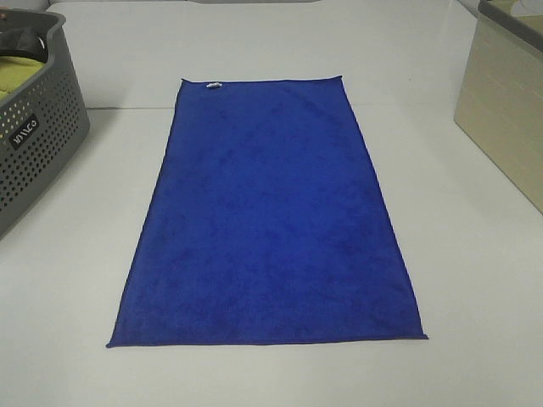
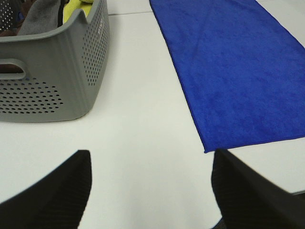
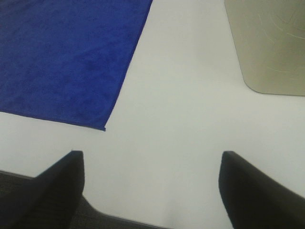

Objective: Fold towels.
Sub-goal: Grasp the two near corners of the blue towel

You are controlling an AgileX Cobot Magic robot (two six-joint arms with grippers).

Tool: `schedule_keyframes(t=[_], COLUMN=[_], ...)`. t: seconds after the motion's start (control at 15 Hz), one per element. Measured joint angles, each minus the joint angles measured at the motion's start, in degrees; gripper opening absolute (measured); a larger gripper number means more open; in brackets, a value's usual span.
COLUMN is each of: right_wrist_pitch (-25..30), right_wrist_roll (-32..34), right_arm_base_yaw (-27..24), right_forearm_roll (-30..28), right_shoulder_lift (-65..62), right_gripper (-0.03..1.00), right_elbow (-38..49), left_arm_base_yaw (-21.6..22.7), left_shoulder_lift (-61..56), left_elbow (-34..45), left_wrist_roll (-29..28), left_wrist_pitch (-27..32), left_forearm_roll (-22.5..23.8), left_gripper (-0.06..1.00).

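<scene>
A royal-blue towel (image 1: 267, 212) lies flat and unfolded in the middle of the white table, with a small white tag (image 1: 213, 85) at its far short edge. Neither arm shows in the exterior high view. In the left wrist view the left gripper (image 2: 150, 183) is open over bare table, nothing between its black fingers (image 2: 57, 191), and the towel's (image 2: 233, 71) near left corner lies just ahead of it. The right gripper (image 3: 151, 183) is also open and empty above bare table, close to the towel's (image 3: 66, 57) near right corner.
A grey perforated basket (image 1: 38, 127) stands at the left, holding yellow-green and grey cloths (image 2: 71, 9). A beige bin (image 1: 505, 110) stands at the right edge. The table's near edge (image 3: 119, 220) runs under the right gripper.
</scene>
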Motion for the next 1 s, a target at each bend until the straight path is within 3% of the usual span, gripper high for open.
schedule_keyframes(t=[1.0], right_wrist_pitch=[0.0], right_wrist_roll=[0.0], right_arm_base_yaw=[0.0], right_forearm_roll=[0.0], right_shoulder_lift=[0.0], right_gripper=[0.76], right_elbow=[0.0], left_arm_base_yaw=[0.0], left_shoulder_lift=[0.0], left_elbow=[0.0], left_wrist_roll=[0.0], left_wrist_pitch=[0.0], left_forearm_roll=[0.0], left_gripper=[0.68])
